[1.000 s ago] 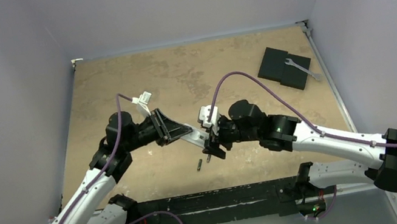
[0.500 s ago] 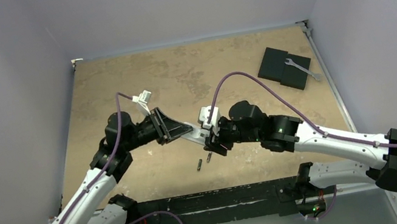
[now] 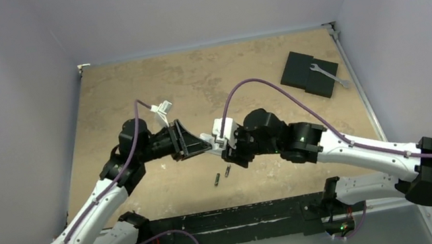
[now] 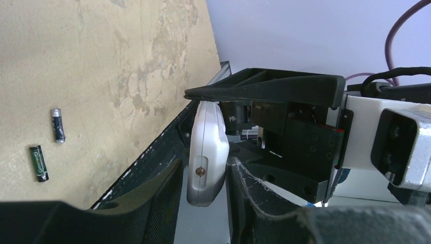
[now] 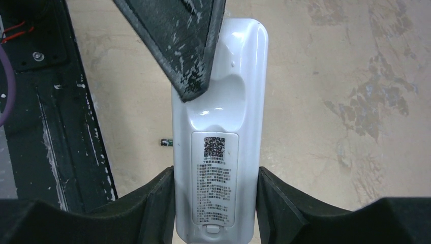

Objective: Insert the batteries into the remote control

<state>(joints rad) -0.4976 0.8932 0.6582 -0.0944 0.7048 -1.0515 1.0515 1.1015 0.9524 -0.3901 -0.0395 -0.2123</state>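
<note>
Batteries lie closest: two of them, side by side on the tan table near the front edge, not touching. Just past them I hold the one white remote control up off the table, with its label side showing. My right gripper squeezes its two long sides at one end. My left gripper is opening around the other end. Far off at the right sit two black pads with one silver wrench on them.
</note>
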